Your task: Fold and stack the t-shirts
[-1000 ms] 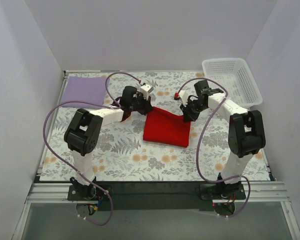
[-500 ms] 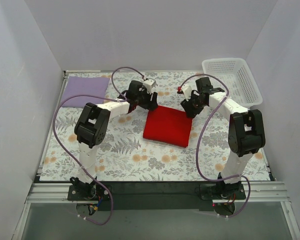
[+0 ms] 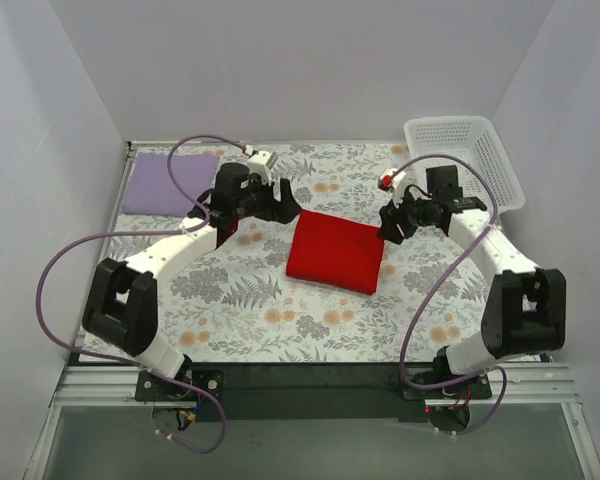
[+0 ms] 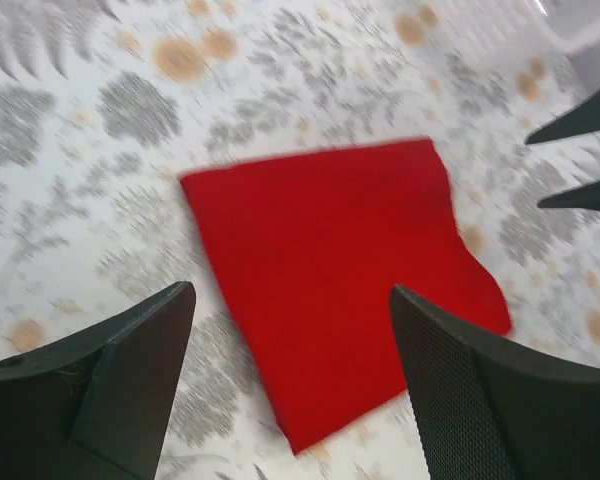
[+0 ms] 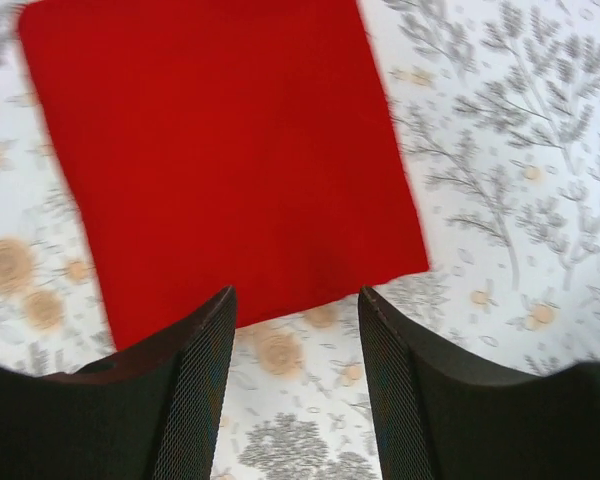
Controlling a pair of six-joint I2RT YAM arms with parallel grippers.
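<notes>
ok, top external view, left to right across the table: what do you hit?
lavender t-shirt → left end effector → red t-shirt → right end effector → white mesh basket

T-shirts: two. One red t-shirt (image 3: 335, 252), table centre; one lavender t-shirt (image 3: 165, 184), far left corner.
Baskets: one white mesh basket (image 3: 507, 170), far right corner.
Grippers: two, left gripper (image 3: 286, 205) and right gripper (image 3: 388, 228).
Tables: one floral-patterned table (image 3: 280, 320).

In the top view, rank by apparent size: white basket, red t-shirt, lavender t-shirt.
1. white basket
2. red t-shirt and lavender t-shirt, too alike to rank: the lavender one lies farther back, partly behind the left arm.
</notes>
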